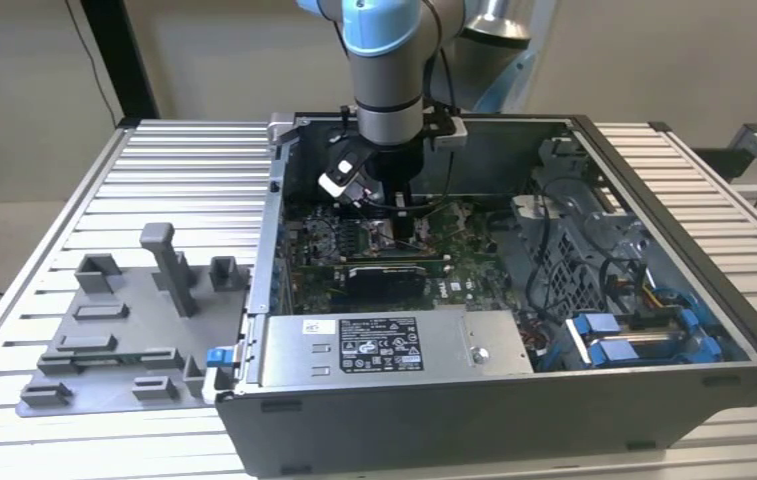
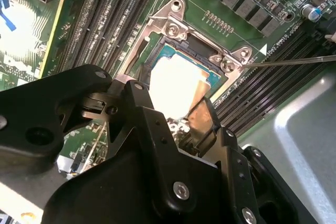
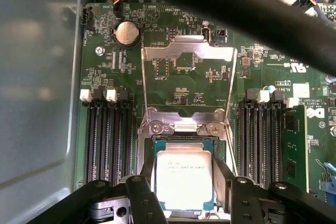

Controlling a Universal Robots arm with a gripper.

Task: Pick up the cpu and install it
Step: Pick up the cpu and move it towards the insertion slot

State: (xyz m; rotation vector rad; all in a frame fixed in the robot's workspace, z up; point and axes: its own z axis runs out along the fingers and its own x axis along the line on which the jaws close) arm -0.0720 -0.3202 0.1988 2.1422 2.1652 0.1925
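Down inside the open dark grey metal computer case (image 1: 485, 420), the black two-fingered hand (image 3: 184, 195) pinches the small square silver-topped cpu (image 3: 184, 174) by opposite edges. The cpu sits within the square metal socket frame (image 3: 184, 126) on the green motherboard (image 3: 107, 61); the hinged metal plate (image 3: 186, 45) stands open.

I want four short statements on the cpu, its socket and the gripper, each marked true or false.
1. The small square silver-topped cpu lies on the grey plastic fixture. False: it is within the square metal socket frame.
2. The socket's hinged metal plate is swung open. True.
3. The black gripper hangs outside the dark grey computer case. False: it is inside, over the socket.
4. A round silver battery sits on the green board. True.
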